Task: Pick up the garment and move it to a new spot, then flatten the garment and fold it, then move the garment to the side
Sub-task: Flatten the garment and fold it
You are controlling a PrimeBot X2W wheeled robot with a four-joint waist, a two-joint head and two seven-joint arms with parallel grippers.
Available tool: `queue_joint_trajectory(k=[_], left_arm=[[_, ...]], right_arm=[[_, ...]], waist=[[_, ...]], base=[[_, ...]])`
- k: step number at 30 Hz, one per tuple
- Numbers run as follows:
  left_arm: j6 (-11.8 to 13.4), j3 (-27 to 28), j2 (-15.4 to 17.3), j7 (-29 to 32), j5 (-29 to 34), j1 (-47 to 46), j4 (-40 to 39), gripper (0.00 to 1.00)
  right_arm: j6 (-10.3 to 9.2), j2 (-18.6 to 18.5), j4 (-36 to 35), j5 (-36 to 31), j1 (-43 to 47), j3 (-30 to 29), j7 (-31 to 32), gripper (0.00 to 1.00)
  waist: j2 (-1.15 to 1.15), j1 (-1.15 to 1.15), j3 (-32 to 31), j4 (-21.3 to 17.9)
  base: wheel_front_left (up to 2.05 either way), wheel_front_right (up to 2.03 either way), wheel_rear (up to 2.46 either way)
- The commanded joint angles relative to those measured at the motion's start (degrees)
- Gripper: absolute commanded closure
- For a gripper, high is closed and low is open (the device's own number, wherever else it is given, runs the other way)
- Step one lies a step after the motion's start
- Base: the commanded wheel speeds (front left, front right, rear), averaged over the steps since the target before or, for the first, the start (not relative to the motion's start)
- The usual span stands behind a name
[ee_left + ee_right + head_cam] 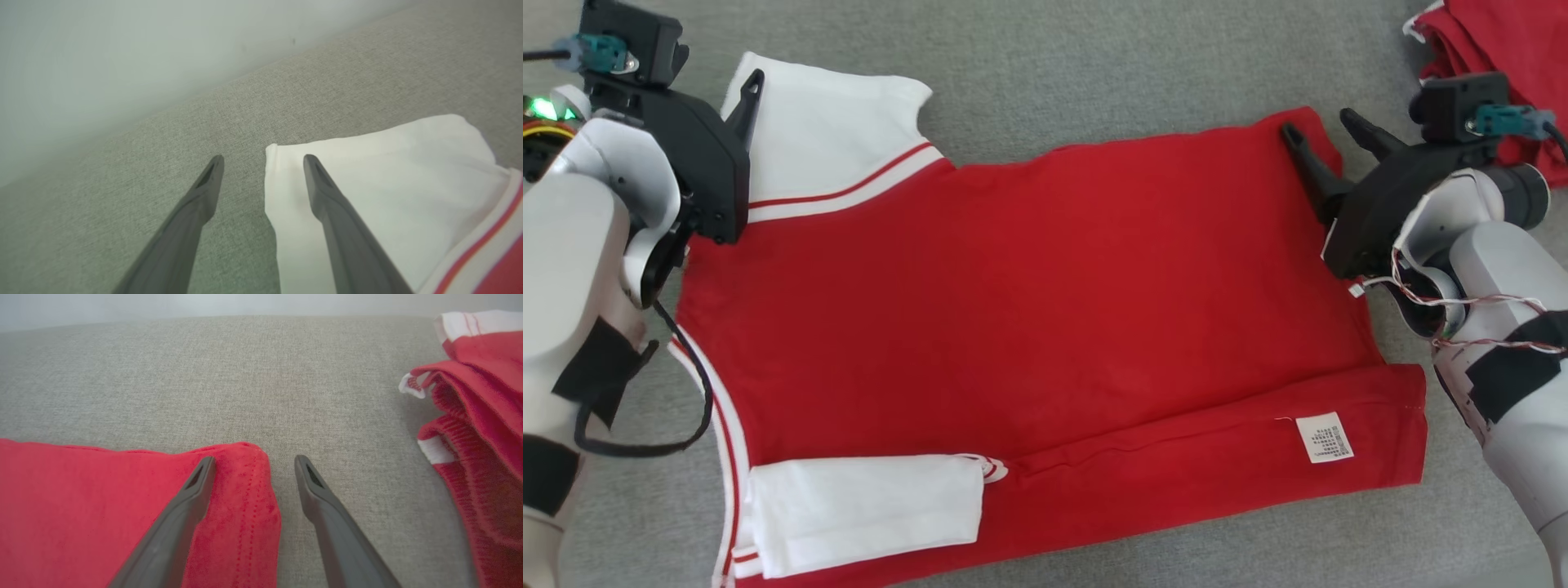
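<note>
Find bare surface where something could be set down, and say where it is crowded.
Bare: the grey surface beyond the red shirt, between its white sleeve and the red pile. Crowded: the far right, beside that pile.

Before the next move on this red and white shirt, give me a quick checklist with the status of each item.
1. Left end effector open, straddling the white sleeve edge: ok.
2. Right end effector open, straddling the red hem corner: ok.
3. Shirt body lying flat: ok.
4. Near strip folded over, label showing: ok.
5. Pile of red clothes apart from the hem corner: ok.
6. Contact with the fabric at either end: cannot tell.
</note>
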Motion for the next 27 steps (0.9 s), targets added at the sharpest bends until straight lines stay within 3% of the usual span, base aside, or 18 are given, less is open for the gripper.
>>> queue_joint_trajectory(k=[1, 11, 12, 13, 14, 15, 21, 27], left_arm=[[0.08, -1.41, 0.02, -0.03, -0.63, -1.88, 1.6, 0.0], [0.08, -5.98, -1.26, 0.47, -3.91, -5.39, 9.56, 0.0], [0.07, -6.42, -1.4, 1.13, -4.3, -5.67, 10.57, 0.1], [0.07, -7.17, -1.46, 1.62, -4.47, -5.83, 11.17, 0.58], [0.08, -7.81, -1.5, 1.62, -4.73, -6.02, 11.57, 0.74], [0.09, -8.24, -1.46, 1.29, -5.11, -6.27, 11.82, 1.0], [0.08, -10.72, -1.93, -1.84, -7.77, -7.26, 10.96, 1.0], [0.08, -10.19, -2.53, -9.45, -10.43, -6.43, 9.92, 1.0]], right_arm=[[-0.16, 0.42, 1.33, 1.12, -1.31, 1.6, 0.6, 0.0], [-0.16, 1.4, 4.72, 5.93, -4.74, 8.23, 1.76, 0.0], [-0.16, 1.49, 4.8, 6.73, -4.99, 8.86, 2.07, 0.08], [-0.16, 1.54, 4.85, 7.34, -5.28, 9.51, 2.31, 0.56], [-0.16, 1.51, 4.77, 7.97, -5.43, 10.16, 2.49, 0.67], [-0.16, 1.57, 4.57, 8.98, -5.56, 10.5, 2.23, 1.0], [-0.16, -0.2, 4.72, 11.81, -6.81, 12.69, -0.12, 1.0], [-0.16, -1.25, 6.53, 12.61, -6.96, 13.04, -7.82, 1.0]], waist=[[-0.01, -0.01, 1.39, -1.21], [-0.01, -0.01, 2.83, -2.75], [-0.01, -0.01, 2.86, -2.79], [-0.01, -0.01, 2.87, -2.82], [-0.01, -0.01, 2.85, -2.83], [-0.01, -0.01, 2.79, -2.8], [-0.01, -0.01, 1.19, -1.35], [-0.01, -0.01, -2.28, 0.5]], base=[[0.0, 0.0, 0.0], [0.0, 0.0, 0.0], [0.0, 0.0, 0.0], [0.0, 0.0, 0.0], [0.0, 0.0, 0.0], [0.0, 0.0, 0.0], [0.0, 0.0, 0.0], [0.0, 0.0, 0.0]])
